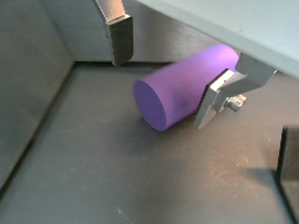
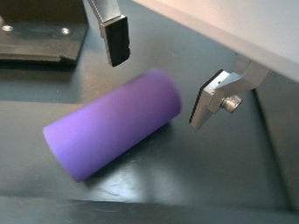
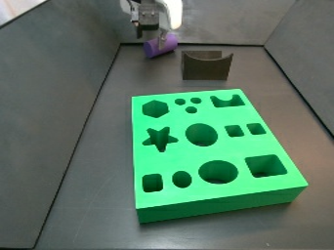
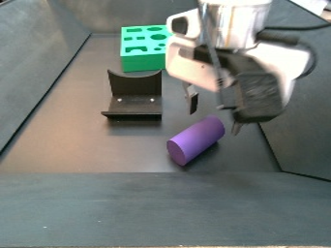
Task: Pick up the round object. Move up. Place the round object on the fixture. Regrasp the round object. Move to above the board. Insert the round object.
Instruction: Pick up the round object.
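Note:
The round object (image 1: 177, 90) is a purple cylinder lying on its side on the dark floor, seen in both wrist views (image 2: 112, 129) and both side views (image 4: 196, 139) (image 3: 162, 44). My gripper (image 1: 170, 70) (image 2: 162, 72) stands open just over its far end, one finger on each side. Both silver fingers are clear of the cylinder. The fixture (image 4: 134, 95) (image 3: 205, 64) stands beside the cylinder. The green board (image 3: 209, 146) (image 4: 145, 46) with its cut-out holes lies further off.
Grey walls (image 3: 78, 59) enclose the floor on all sides. A wall edge (image 1: 52, 96) runs close to the cylinder's flat end. The fixture's base plate (image 2: 35, 48) lies near one finger.

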